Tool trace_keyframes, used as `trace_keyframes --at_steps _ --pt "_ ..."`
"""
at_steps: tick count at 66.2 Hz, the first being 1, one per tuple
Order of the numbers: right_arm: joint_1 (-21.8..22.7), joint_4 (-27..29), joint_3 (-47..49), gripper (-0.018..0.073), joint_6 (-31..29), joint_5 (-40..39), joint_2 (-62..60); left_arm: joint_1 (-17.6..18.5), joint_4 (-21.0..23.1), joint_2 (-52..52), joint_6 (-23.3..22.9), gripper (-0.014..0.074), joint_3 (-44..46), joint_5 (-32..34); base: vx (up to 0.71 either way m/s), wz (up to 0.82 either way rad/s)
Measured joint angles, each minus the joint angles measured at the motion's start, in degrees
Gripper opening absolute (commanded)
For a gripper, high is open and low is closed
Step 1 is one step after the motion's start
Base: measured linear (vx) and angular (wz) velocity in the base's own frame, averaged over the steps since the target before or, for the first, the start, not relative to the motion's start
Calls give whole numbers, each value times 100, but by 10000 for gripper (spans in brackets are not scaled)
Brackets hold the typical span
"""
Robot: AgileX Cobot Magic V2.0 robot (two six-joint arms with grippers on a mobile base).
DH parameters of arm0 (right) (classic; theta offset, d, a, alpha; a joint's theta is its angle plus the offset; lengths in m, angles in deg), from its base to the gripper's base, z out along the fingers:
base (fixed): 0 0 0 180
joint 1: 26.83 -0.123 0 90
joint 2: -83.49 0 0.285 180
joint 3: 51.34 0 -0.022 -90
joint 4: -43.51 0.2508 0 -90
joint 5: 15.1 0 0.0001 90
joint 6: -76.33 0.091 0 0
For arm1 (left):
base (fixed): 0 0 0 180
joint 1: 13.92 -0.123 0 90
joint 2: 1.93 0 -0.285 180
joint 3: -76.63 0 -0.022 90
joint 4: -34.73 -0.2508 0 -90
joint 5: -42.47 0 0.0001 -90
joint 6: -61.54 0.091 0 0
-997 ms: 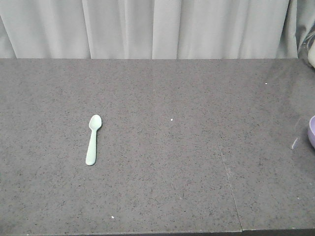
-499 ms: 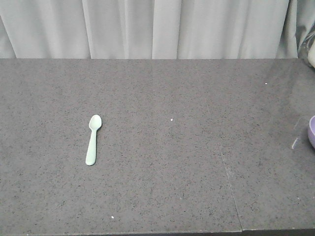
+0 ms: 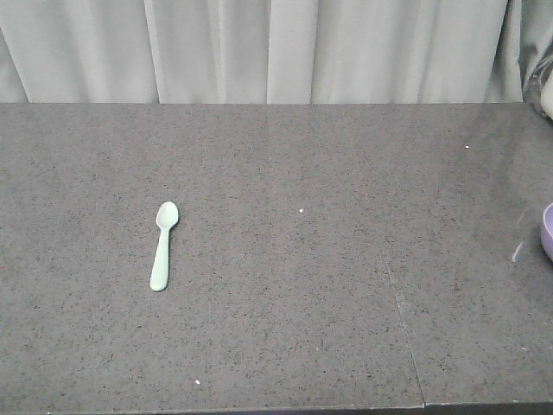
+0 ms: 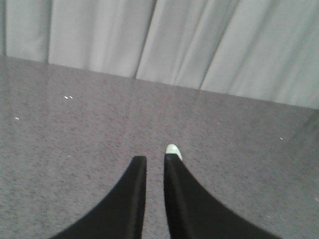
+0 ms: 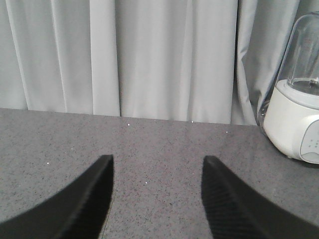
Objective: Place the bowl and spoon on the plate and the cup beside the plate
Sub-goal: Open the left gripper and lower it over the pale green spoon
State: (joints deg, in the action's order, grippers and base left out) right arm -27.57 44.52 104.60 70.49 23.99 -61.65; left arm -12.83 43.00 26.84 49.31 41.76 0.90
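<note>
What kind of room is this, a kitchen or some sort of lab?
Probably a staged kitchen corner in a test room rather than a home. A dark speckled stone counter runs up to a plain grey curtain, with a blender-like appliance at one end and a plastic spoon lying on it.

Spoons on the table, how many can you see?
1. The spoon lies left of centre on the grey table, scoop toward the curtain. More could sit outside the views.

Dark grey speckled stone desk (image 3: 285,328); pale grey pleated curtains (image 5: 149,55) at twelve o'clock; white-based, clear-jarred blender (image 5: 294,124) at three o'clock.
</note>
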Motion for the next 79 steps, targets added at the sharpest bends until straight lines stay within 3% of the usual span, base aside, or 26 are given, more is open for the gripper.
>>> trace_keyframes --at_steps 10,16,27,37,43,54,66,79 --pt "0 -5 0 582 -1 -143 0 0 879 443 147 338 16 538 0 0" --pt "0 -28 0 581 -1 -143 0 0 1173 673 361 382 163 941 0 0" --pt "0 -56 0 581 -1 -119 0 0 1530 1353 868 377 749 991 0 0" --pt "0 -63 0 581 -1 -117 0 0 2228 1672 928 346 884 1732 0 0" --pt "0 -101 0 581 -1 -117 0 0 2344 1701 1168 327 884 1841 0 0" --pt "0 -66 0 581 -1 -117 0 0 2313 1914 1692 316 1140 1210 0 0" --pt "0 -66 0 581 -1 -96 0 0 1906 2943 1719 316 2318 -280 0 0" --pt "0 -54 0 581 10 -96 0 0 1634 4224 1688 316 3623 -1058 0 0"
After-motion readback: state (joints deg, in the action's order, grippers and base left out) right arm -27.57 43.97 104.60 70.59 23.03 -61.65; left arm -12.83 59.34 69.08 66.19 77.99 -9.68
